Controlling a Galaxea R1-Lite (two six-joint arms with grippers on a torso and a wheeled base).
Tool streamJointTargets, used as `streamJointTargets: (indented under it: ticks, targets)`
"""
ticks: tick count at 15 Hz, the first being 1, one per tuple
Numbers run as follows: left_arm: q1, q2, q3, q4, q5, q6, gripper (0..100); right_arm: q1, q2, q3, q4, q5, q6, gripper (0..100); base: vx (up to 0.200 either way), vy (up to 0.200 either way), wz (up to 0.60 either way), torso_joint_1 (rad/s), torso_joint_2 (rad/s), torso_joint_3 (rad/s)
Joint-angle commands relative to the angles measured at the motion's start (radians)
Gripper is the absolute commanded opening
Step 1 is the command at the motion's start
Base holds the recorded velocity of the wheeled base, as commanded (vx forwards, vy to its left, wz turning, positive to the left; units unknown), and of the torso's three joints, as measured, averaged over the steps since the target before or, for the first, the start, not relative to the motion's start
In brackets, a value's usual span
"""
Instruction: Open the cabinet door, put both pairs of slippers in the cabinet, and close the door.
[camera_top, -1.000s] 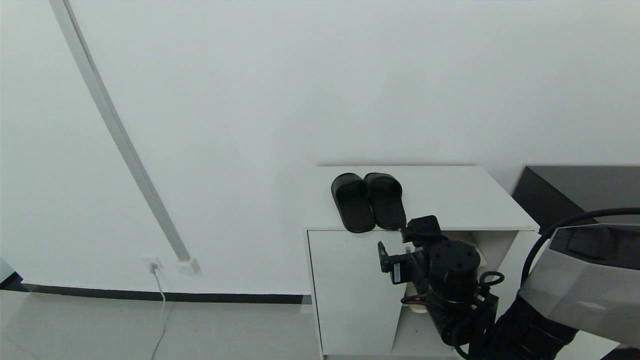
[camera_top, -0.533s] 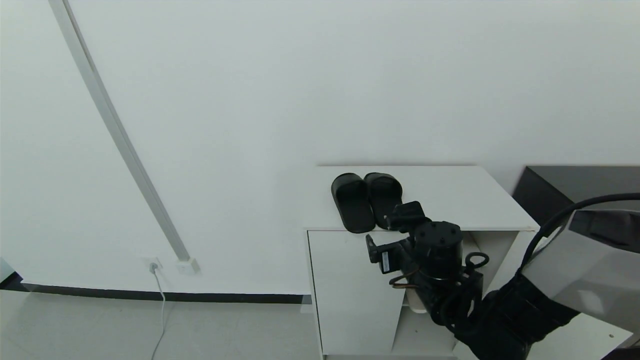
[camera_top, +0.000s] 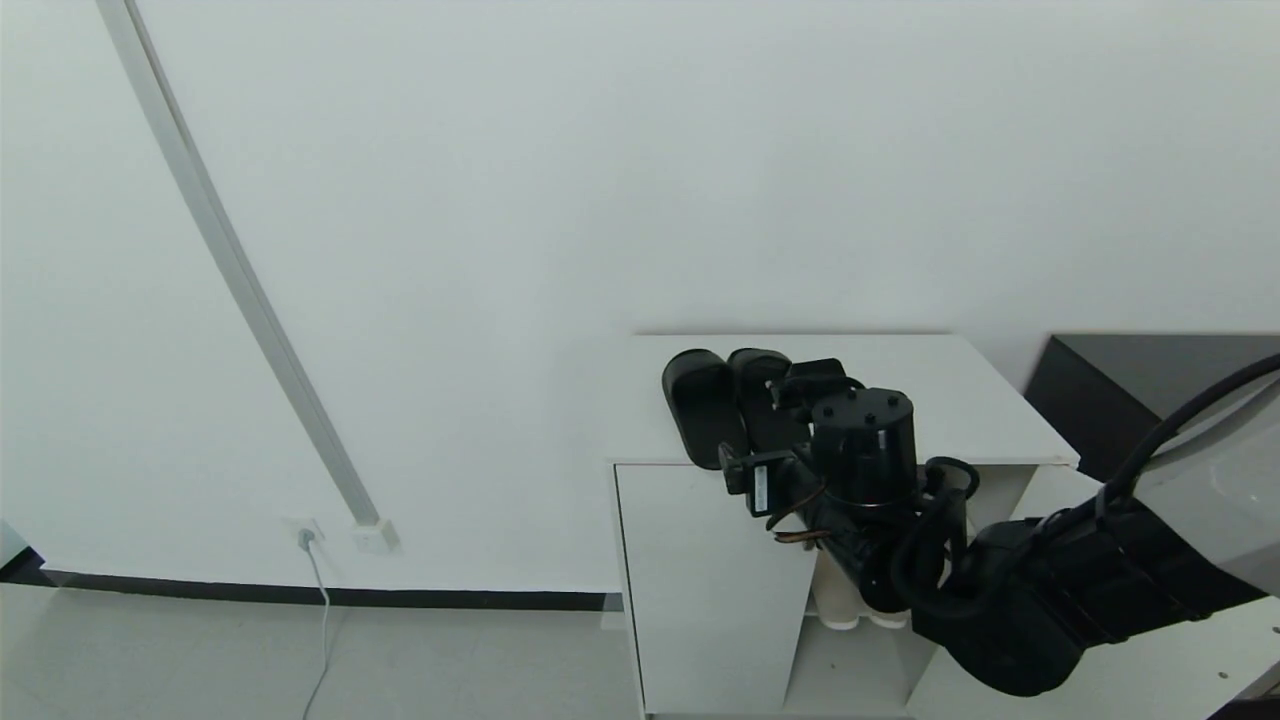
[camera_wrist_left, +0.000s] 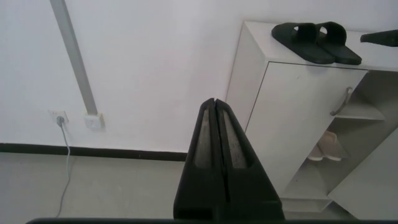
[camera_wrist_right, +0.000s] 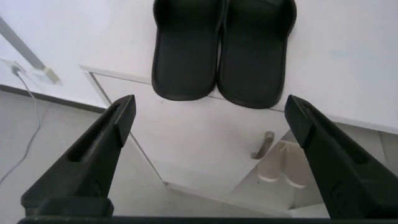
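Observation:
A pair of black slippers (camera_top: 715, 405) (camera_wrist_right: 221, 46) (camera_wrist_left: 317, 40) lies side by side on top of the white cabinet (camera_top: 930, 400), near its front left edge. My right gripper (camera_wrist_right: 209, 104) hangs open just above and in front of their heels, nothing between its fingers (camera_wrist_right: 118, 127); the right arm (camera_top: 860, 450) covers the right slipper's heel in the head view. A pale pair of slippers (camera_wrist_left: 328, 146) (camera_wrist_right: 286, 163) stands on a shelf inside the open right compartment. My left gripper (camera_wrist_left: 215, 124) is shut and empty, off to the cabinet's left.
The cabinet's left door (camera_top: 705, 590) is closed, with a metal handle (camera_wrist_left: 339, 102) at its inner edge. The right door (camera_top: 1100, 680) is swung open. A dark piece of furniture (camera_top: 1150, 385) stands to the right. A wall socket with a cable (camera_top: 305, 530) sits to the left.
My right arm has risen from in front of the open compartment and moved forward and left, so its gripper now hangs at the black slippers' heels. The slippers have not moved.

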Motion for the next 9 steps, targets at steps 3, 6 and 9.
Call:
streamJointTargets:
  ticks: [3, 6, 9]
  targets:
    - [0.0, 0.0, 0.0, 0.0, 0.0, -0.001, 0, 0.006, -0.007, 0.007, -0.002, -0.001, 0.0, 100, 0.2, 0.0, 0.0, -0.004, 0.0, 0.004]
    - [0.0, 0.0, 0.0, 0.0, 0.0, -0.001, 0, 0.006, 0.009, 0.014, -0.005, -0.001, 0.0, 100, 0.2, 0.0, 0.0, 0.009, 0.0, 0.002]
    - [0.0, 0.0, 0.0, 0.0, 0.0, -0.001, 0, 0.008, 0.032, 0.014, -0.016, -0.004, 0.006, 100, 0.2, 0.0, 0.0, 0.001, 0.0, 0.002]
